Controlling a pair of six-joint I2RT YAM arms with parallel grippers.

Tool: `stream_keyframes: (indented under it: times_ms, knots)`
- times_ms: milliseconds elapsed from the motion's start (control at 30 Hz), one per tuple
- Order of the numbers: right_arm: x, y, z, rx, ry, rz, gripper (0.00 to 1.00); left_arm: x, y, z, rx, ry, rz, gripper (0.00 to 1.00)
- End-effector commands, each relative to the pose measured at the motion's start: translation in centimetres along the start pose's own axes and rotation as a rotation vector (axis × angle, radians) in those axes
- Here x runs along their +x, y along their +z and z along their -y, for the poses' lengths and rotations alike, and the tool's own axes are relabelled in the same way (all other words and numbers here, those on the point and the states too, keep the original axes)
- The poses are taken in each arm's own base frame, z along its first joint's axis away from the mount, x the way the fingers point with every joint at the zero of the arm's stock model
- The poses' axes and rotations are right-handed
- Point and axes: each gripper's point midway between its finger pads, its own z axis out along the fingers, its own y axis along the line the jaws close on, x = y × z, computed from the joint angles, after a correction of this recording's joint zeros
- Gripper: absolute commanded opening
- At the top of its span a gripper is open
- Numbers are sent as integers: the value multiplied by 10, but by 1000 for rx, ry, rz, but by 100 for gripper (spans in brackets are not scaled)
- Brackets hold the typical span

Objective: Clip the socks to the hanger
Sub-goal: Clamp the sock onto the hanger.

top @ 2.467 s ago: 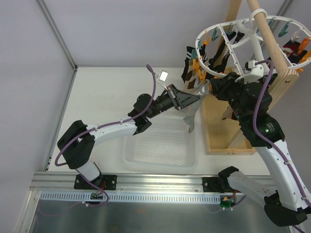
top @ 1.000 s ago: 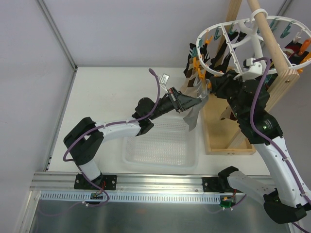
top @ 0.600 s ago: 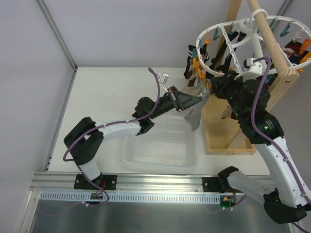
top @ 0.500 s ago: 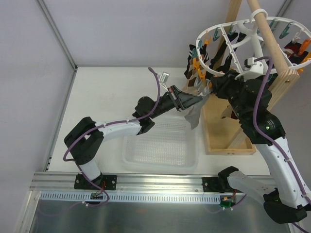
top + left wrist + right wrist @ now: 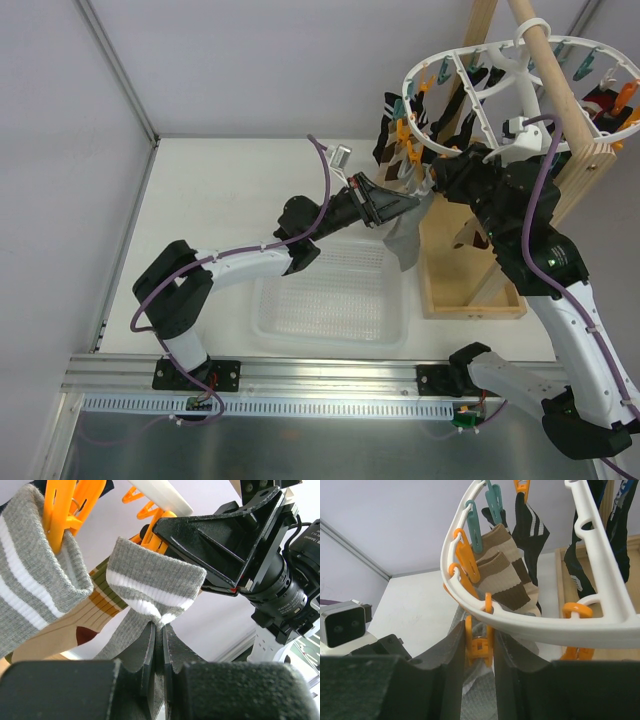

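Observation:
The white oval hanger (image 5: 428,142) hangs at the upper right. My left gripper (image 5: 410,204) is shut on the cuff of a grey sock (image 5: 402,240) with white stripes and holds it up just under the hanger's near rim. In the left wrist view its jaws (image 5: 159,630) pinch the striped cuff (image 5: 150,592), and a second grey sock (image 5: 35,585) hangs from an orange clip (image 5: 60,510) to the left. My right gripper (image 5: 479,647) is shut on an orange clip (image 5: 479,639) under the rim (image 5: 545,625), squeezing it, with grey sock fabric (image 5: 480,695) right below.
A clear plastic bin (image 5: 330,300) lies under the left arm. The wooden pole frame (image 5: 470,272) with its pole (image 5: 545,60) carries the hanger. Beige-brown striped socks (image 5: 505,575) and black socks (image 5: 530,525) hang from neighbouring clips.
The left gripper has barely moved, still holding the sock under the hanger rim. The right gripper has stayed shut at the orange clip, shifting only slightly.

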Motion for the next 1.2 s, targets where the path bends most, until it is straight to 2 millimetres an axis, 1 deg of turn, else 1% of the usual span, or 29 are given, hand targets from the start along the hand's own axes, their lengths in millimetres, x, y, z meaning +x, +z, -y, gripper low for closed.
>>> stream_keyframes:
  times_ms: [0, 133, 200, 233, 267, 333, 367, 433, 467, 500, 533, 633, 667, 800, 867, 933, 967, 1000, 1033, 1067, 1100, 1133, 1167]
  knots:
    - [-21, -5, -9, -32, 21, 57, 1, -19, 7, 23, 99, 61, 45, 0]
    - [-22, -6, -10, -34, 21, 55, 2, -17, 7, 20, 93, 54, 40, 0]
    - [-23, -7, -10, -36, 19, 52, 11, -15, 6, 19, 91, 53, 36, 0]
    - [-22, -6, -10, -36, 20, 51, 17, -16, 6, 18, 91, 53, 37, 0]
    - [-21, -5, -10, -35, 17, 45, 27, -16, 6, 17, 88, 54, 39, 0]
    - [-21, -5, -12, -42, 19, 40, 33, -15, 5, 16, 84, 52, 37, 0]
    - [-19, -4, -13, -46, 18, 33, 44, -15, 6, 16, 84, 53, 38, 0]
    - [-20, -5, -15, -53, 17, 29, 53, -15, 6, 17, 87, 58, 37, 0]
    - [-19, -5, -14, -47, 17, 23, 59, -16, 6, 18, 89, 61, 38, 0]
    - [-18, -4, -14, -49, 14, 17, 62, -16, 5, 18, 87, 64, 39, 0]
    - [-21, -6, -15, -51, 15, 21, 68, -15, 5, 16, 82, 64, 38, 0]
    - [-21, -9, -15, -53, 12, 14, 71, -14, 4, 14, 74, 65, 36, 0]
    - [-20, -11, -15, -55, 11, 7, 75, -14, 3, 13, 70, 67, 36, 0]
    - [-19, -20, -15, -63, -3, -23, 79, -6, 1, 2, 30, 71, 7, 0]
    - [-14, -24, -14, -67, -13, -47, 82, -1, -2, -8, -12, 80, -17, 6]
    - [-9, -29, -13, -72, -15, -69, 83, 3, -6, -13, -50, 105, -41, 17]
    - [-8, -32, -14, -82, -17, -75, 83, 6, -10, -16, -68, 114, -54, 32]
    - [-8, -34, -15, -91, -16, -77, 84, 6, -12, -17, -83, 128, -61, 38]
    - [-7, -39, -14, -94, -19, -85, 84, 7, -18, -24, -139, 154, -83, 44]
    - [-6, -42, -15, -102, -21, -94, 85, 6, -20, -26, -165, 175, -92, 53]
    - [-4, -44, -16, -111, -23, -101, 86, 6, -24, -28, -194, 197, -107, 57]
    - [-2, -47, -16, -116, -24, -109, 87, -1, -27, -20, -203, 257, -105, 60]
    - [-2, -52, -17, -133, -24, -112, 88, 1, -35, -32, -285, 268, -130, 63]
